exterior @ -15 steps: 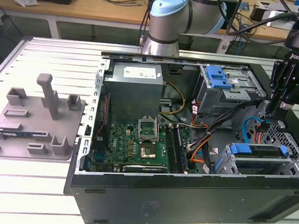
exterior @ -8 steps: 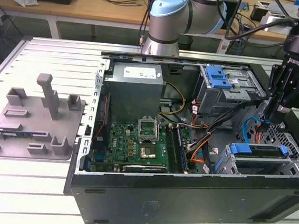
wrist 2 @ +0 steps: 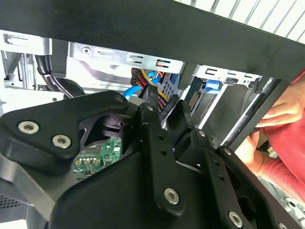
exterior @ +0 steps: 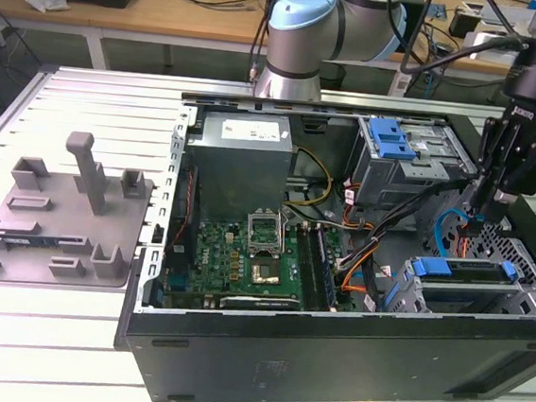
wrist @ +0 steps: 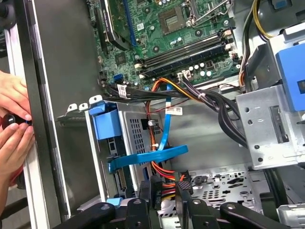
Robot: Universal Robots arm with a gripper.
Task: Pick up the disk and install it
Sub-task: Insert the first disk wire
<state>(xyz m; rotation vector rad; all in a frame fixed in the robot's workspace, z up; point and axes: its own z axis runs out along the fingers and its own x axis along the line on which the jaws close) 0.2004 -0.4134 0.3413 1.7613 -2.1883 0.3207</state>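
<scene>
The disk (exterior: 466,269), a flat drive in a blue carrier frame, lies in the lower grey cage at the front right corner of the open computer case (exterior: 330,349). My gripper (exterior: 476,213) hangs just above and behind it, over a blue cable (exterior: 462,237). In both wrist views the gripper (wrist: 165,191) (wrist 2: 164,112) is open by a narrow gap with nothing held in it; red and orange wires (wrist: 162,171) run past behind the gap. In the first wrist view the cage (wrist: 128,138) with its blue parts sits right beside the gripper.
A blue bracket (exterior: 393,137) tops the upper drive cage. The motherboard (exterior: 248,261) and cable bundles (wrist: 209,98) fill the case. A person's hands (wrist: 14,124) and red sleeve (wrist 2: 286,143) are beyond the case wall. A grey fixture plate (exterior: 57,219) lies at the exterior view's left.
</scene>
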